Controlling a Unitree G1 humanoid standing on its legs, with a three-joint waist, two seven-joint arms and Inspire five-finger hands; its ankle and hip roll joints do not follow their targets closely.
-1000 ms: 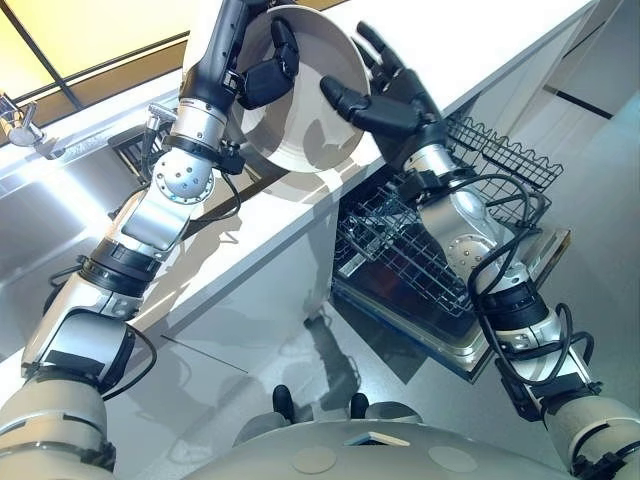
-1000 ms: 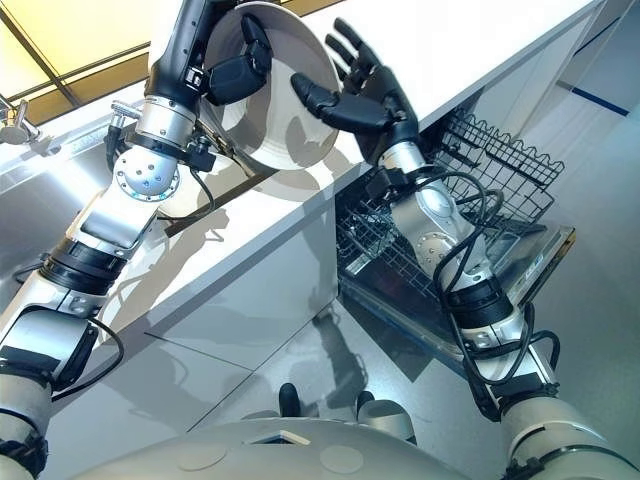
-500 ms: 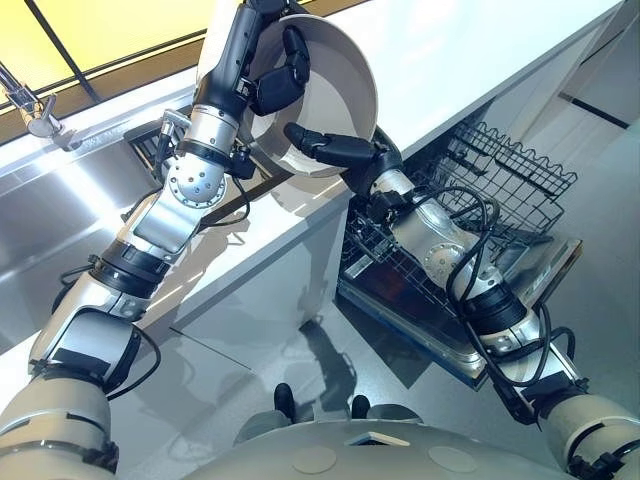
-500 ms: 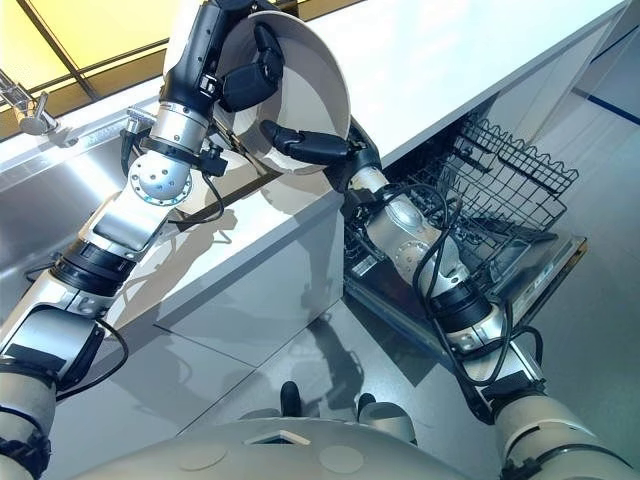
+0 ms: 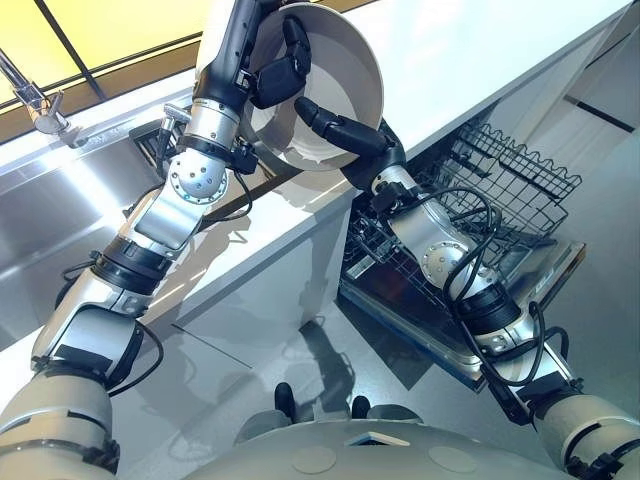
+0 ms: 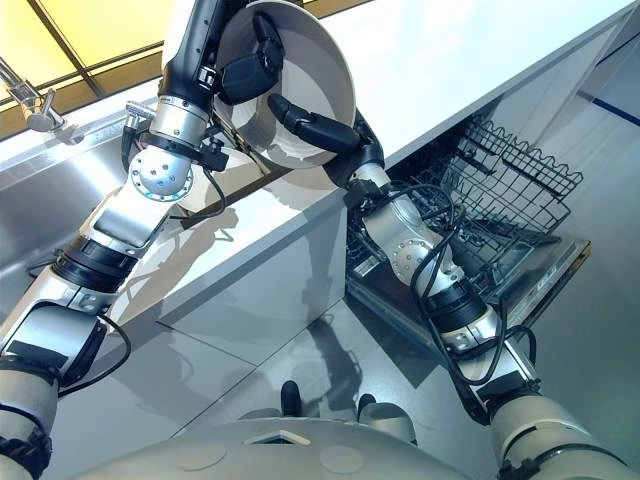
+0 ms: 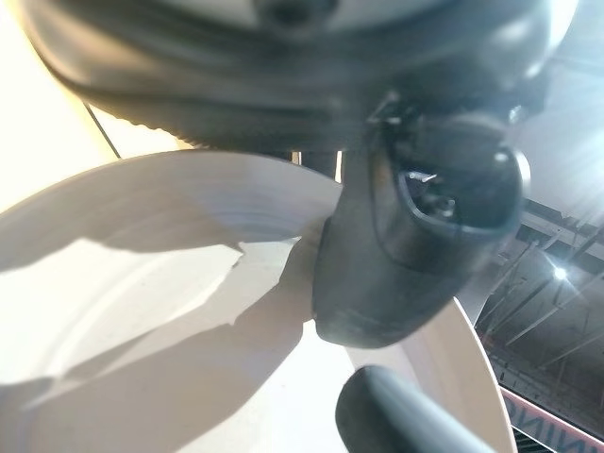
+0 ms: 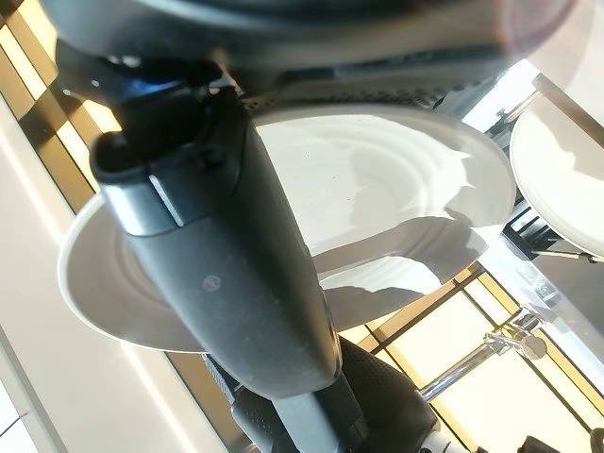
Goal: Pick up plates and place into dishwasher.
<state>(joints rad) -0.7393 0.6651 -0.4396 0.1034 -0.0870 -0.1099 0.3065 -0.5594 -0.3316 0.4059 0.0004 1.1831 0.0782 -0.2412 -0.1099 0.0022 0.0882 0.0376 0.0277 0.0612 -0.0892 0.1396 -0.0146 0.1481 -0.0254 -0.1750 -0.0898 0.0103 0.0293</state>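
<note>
A white plate (image 5: 335, 75) is held tilted on edge, clear above the white counter (image 5: 470, 50), at approx. 12 o'clock in the head views, w/ its hollow face turned toward the camera. The left hand (image 5: 278, 68) is seen at the plate's 10 o'clock rim and is clamped on it: dark fingers are curled over the rim onto the inner face, and in the left wrist view the thumb (image 7: 415, 236) is pressed flat on the white surface. The right hand (image 5: 352, 135) is placed at the plate's 5 o'clock rim; its thumb (image 6: 305, 118) is held straight across the lower inner face, while the rest of the hand is hidden behind the plate, so whether it is clamped cannot be told. The dishwasher (image 5: 455, 345) stands open at 3–4 o'clock, door dropped and wire rack (image 5: 515, 170) pulled out, well apart from the plate. A steel sink (image 5: 70, 200) w/ tap (image 5: 40, 100) is seen at 9–10 o'clock
</note>
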